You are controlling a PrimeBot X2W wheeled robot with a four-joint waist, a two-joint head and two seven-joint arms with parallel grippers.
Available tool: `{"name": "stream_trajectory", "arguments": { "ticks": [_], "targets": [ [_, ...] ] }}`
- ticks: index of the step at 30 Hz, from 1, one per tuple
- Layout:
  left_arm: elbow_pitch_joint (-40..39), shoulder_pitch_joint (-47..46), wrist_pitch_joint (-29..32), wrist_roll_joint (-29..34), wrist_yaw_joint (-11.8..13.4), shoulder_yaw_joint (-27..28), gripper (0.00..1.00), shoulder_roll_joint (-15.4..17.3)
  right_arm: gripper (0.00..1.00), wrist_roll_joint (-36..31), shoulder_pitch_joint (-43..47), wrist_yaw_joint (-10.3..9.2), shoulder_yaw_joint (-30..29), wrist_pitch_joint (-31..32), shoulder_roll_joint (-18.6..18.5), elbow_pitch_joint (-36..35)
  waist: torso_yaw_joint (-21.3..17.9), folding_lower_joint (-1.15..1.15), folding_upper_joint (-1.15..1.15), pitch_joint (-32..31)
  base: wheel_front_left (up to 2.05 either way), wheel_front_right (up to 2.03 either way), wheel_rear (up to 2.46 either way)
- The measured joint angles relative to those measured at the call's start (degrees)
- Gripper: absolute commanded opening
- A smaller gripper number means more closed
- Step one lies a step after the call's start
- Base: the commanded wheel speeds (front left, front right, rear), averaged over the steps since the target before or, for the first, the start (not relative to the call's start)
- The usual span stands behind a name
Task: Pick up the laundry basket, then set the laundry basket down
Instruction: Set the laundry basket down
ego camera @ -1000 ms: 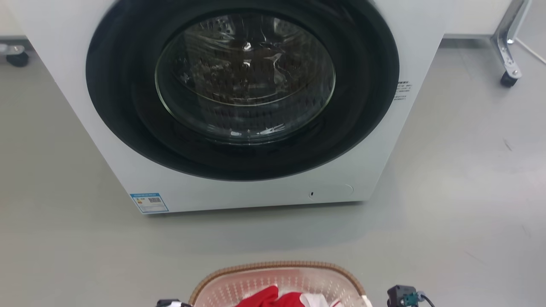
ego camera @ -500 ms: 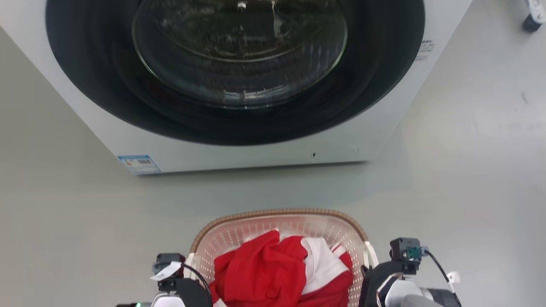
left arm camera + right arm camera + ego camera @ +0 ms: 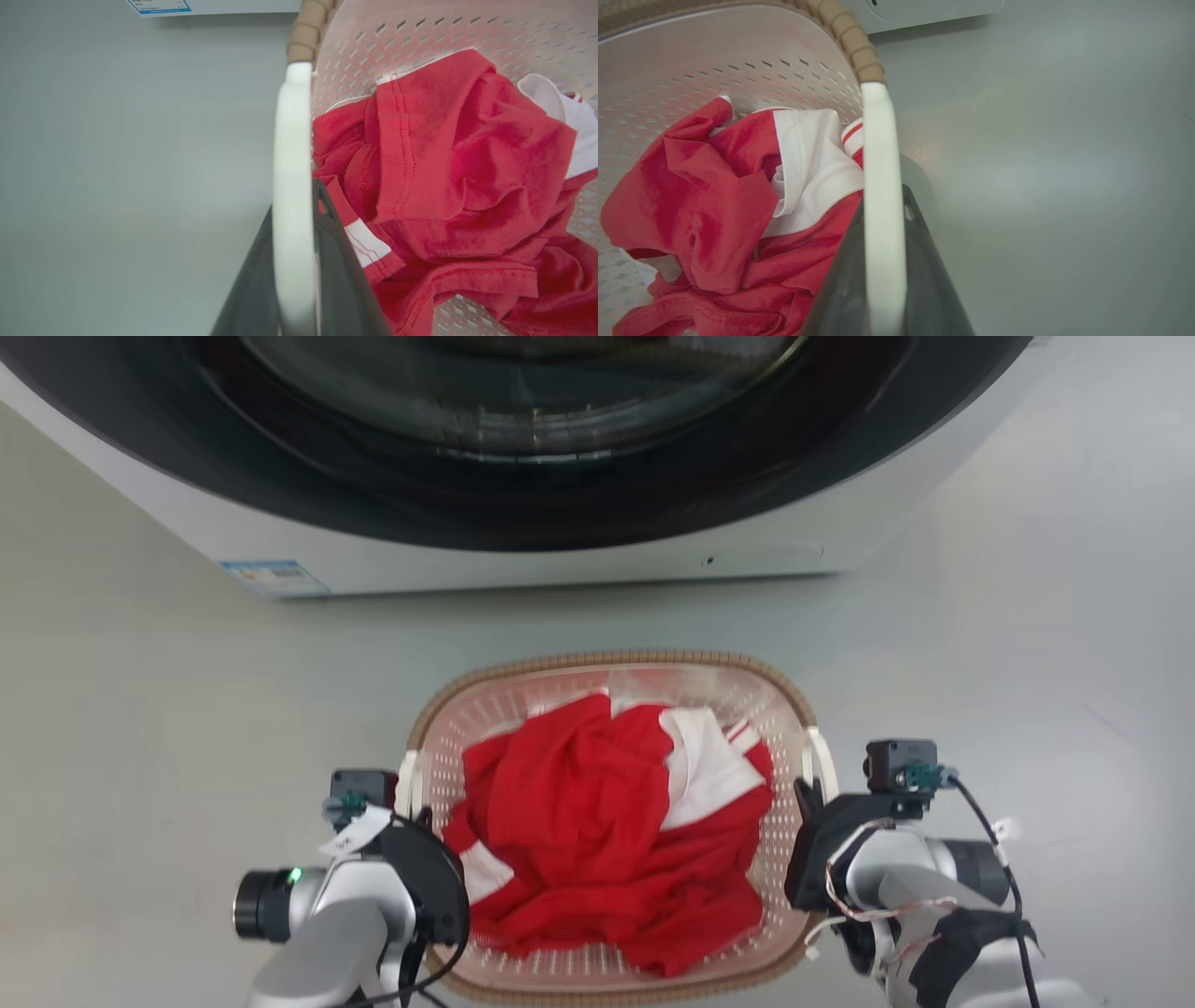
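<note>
Grey floor (image 3: 140, 709) before the white washing machine (image 3: 560, 569), and head view has the cream-white perforated plastic laundry basket (image 3: 607, 660) squarely between left gripper (image 3: 411, 803) and right gripper (image 3: 808, 798), handles side to side. Left wrist: dark fingers (image 3: 334, 270) pinch the white left handle (image 3: 292, 140). Right wrist: same clamp on the white right handle (image 3: 878, 140). Level, matched travel looks essential.

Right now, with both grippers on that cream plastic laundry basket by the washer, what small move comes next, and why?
Probably lower the cream-white perforated plastic laundry basket straight down, both arms evenly, before opening. The left gripper and right gripper have their jaws shut on its white side handles, red clothes load it, and I cannot tell whether it rests on the grey floor.
</note>
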Motion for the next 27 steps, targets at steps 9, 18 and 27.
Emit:
{"name": "stream_trajectory", "arguments": {
  "ticks": [9, 18, 27],
  "targets": [
    [-0.5, -6.8, -1.7, 1.2, 0.5, 0.7, 0.0, 0.0, 0.0, -0.9, -6.4, 0.21, -0.7, -2.5, -0.5, 0.7, 0.6, 0.0, 0.0, 7.7, 0.0, 0.0, 0.0],
    [-0.7, -11.6, -4.2, 1.7, 0.9, 1.3, 0.0, 0.0, 0.0, -1.8, -11.5, 0.92, -1.2, -4.4, -0.9, 1.7, 1.2, -0.01, 0.0, 15.2, 0.0, 0.0, 0.0],
    [-0.1, -14.5, -6.6, 2.1, 1.0, 1.7, 0.0, 0.0, 0.0, -2.3, -14.4, 1.53, -1.3, -5.6, -0.9, 2.5, 1.5, -0.01, 0.0, 20.4, 0.0, 0.0, 0.0]
  ]
}}
